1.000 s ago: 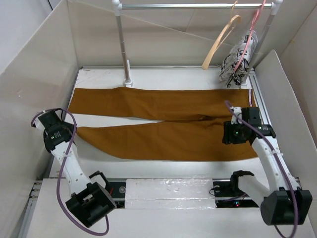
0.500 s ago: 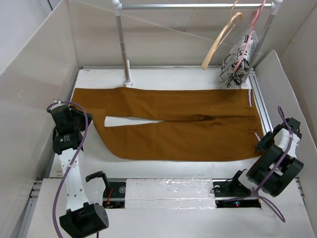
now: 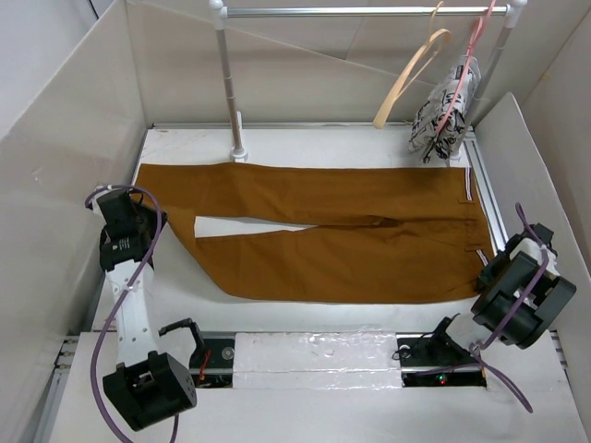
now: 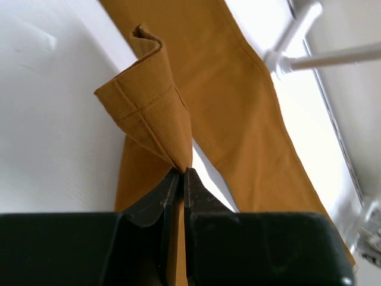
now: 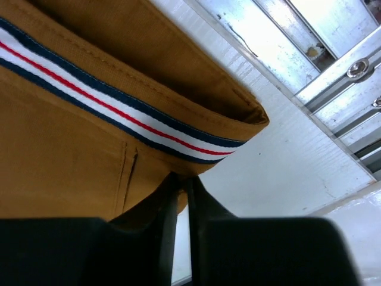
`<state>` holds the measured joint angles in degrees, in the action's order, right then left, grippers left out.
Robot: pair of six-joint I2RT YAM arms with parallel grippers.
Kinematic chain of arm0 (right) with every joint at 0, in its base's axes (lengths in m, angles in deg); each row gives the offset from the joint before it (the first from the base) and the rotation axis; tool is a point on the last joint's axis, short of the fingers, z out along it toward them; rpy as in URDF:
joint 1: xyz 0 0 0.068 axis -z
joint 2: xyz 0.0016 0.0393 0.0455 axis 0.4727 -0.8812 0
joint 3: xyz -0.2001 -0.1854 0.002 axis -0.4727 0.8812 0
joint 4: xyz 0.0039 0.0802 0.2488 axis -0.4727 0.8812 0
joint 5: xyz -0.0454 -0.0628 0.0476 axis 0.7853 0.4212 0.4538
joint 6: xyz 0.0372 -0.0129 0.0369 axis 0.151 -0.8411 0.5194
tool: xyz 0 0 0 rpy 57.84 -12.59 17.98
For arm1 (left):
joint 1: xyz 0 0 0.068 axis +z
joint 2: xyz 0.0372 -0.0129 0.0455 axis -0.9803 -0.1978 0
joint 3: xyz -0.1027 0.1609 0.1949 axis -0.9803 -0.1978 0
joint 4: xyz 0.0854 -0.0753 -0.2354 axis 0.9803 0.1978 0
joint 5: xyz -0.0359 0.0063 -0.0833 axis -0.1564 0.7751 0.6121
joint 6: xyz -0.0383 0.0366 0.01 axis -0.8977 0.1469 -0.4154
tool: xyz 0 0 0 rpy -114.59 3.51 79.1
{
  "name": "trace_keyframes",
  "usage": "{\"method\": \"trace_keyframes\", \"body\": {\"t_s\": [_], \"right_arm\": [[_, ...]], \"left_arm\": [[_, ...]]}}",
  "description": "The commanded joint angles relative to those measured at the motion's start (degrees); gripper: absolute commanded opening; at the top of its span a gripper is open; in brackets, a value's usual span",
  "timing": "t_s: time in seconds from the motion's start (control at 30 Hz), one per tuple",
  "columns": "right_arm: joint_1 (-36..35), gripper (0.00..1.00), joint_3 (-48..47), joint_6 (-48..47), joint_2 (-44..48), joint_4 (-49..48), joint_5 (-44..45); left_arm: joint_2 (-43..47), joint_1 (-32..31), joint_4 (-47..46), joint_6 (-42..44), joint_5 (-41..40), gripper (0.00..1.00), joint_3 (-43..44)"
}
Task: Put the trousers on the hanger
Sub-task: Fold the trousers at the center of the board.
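The rust-brown trousers (image 3: pixel 351 231) lie flat across the white table, waistband to the right, legs to the left. My left gripper (image 3: pixel 152 224) is shut on the near leg's hem. In the left wrist view the hem (image 4: pixel 146 113) stands up in a fold from the jaws (image 4: pixel 180 171). My right gripper (image 3: pixel 485 269) is at the near right corner of the waistband. In the right wrist view its jaws (image 5: pixel 180 179) pinch the fabric edge just under the striped trim (image 5: pixel 119 113). The tan wooden hanger (image 3: pixel 411 78) hangs on the rail at the back right, away from both grippers.
A metal rail (image 3: pixel 360 11) on a post (image 3: pixel 231 83) stands at the back. A pink hanger with black-and-white patterned cloth (image 3: pixel 448 111) hangs beside the wooden one. Cardboard walls (image 3: pixel 55 157) close in left and right. Metal table rails (image 5: pixel 351 77) run near the right gripper.
The left arm moved inward with the near leg's hem, shortening that leg. The right arm swung from above the waistband to its near right corner and closed on the edge.
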<state>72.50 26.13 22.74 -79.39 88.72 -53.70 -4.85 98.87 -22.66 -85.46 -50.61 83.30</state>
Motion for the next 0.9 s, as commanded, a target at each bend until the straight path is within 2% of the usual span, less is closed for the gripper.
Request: {"method": "trace_keyframes", "body": {"t_s": [0.0,0.07,0.2,0.23,0.27,0.37,0.43,0.6,0.67,0.87], "right_arm": [[0.4,0.13,-0.9,1.2,-3.1,-3.7,1.9],[0.4,0.00,-1.6,-0.6,-2.9,-3.1,1.3],[0.4,0.00,-3.9,-4.7,6.3,2.0,1.1],[0.4,0.00,-5.5,-7.3,12.6,5.6,1.4],[0.4,0.00,-6.7,-8.0,15.2,8.0,1.4],[-1.9,0.00,-12.0,-7.6,15.9,14.1,3.8],[-3.0,0.00,-14.6,-7.9,15.4,13.2,3.1],[-6.8,0.00,-27.9,-7.5,7.4,11.4,0.7],[-10.8,0.00,-32.2,-6.0,4.3,9.1,0.7],[-20.5,0.00,-51.5,-3.5,-13.5,8.0,2.1]], "left_arm": [[-0.6,1.8,-2.4,-1.0,-5.3,0.00,-1.0],[-1.3,1.8,-2.8,-1.2,-6.4,0.00,-1.1],[-1.9,1.8,-3.0,-2.9,-9.6,0.00,-0.1],[-1.8,1.8,-2.6,-3.9,-10.3,0.00,0.5],[-2.1,1.8,-2.0,-4.5,-11.9,0.00,2.4],[-4.3,1.8,0.5,-3.9,-15.3,0.00,6.8],[-9.1,1.8,3.2,-3.3,-17.6,0.00,11.5],[-16.6,1.8,3.4,-3.7,-20.8,0.00,15.3],[-18.8,1.8,2.1,-3.6,-21.9,0.00,15.0],[-22.5,1.1,-7.6,-3.3,-22.6,0.00,13.7]]}}
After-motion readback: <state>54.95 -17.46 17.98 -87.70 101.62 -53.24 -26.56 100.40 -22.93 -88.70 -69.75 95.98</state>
